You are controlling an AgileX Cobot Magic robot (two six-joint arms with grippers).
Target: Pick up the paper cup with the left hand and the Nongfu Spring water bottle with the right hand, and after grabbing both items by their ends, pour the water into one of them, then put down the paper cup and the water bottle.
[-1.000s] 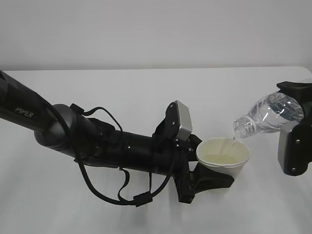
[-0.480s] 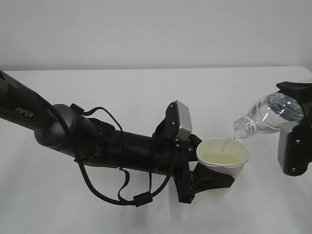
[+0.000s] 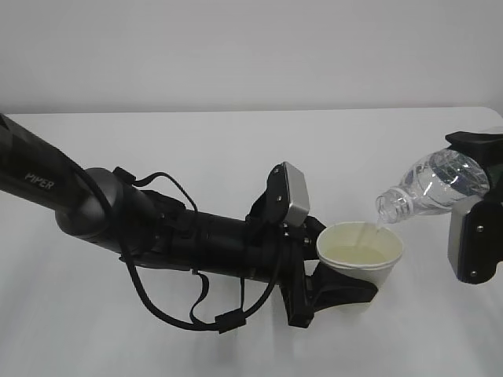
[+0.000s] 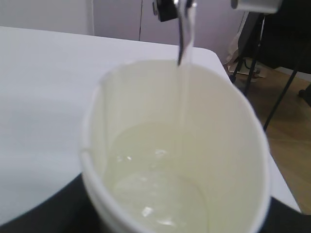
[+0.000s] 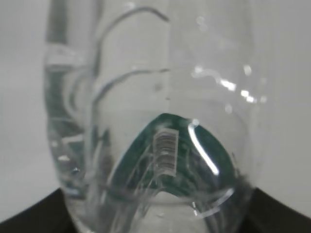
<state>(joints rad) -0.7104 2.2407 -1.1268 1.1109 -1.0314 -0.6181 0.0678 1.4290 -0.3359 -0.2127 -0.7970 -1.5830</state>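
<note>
Water [image 4: 183, 73] in thin stream, crinkled clear bottle [image 3: 436, 184] in right jaws, tapered paper cup [image 3: 360, 255] in left jaws

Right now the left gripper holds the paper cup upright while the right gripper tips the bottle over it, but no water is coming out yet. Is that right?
Not quite. Water is already flowing: the left wrist view shows a stream of water falling into the paper cup, which holds a pool at the bottom. The rest stands: the left gripper holds the cup upright and the right gripper tips the bottle over it.
</note>
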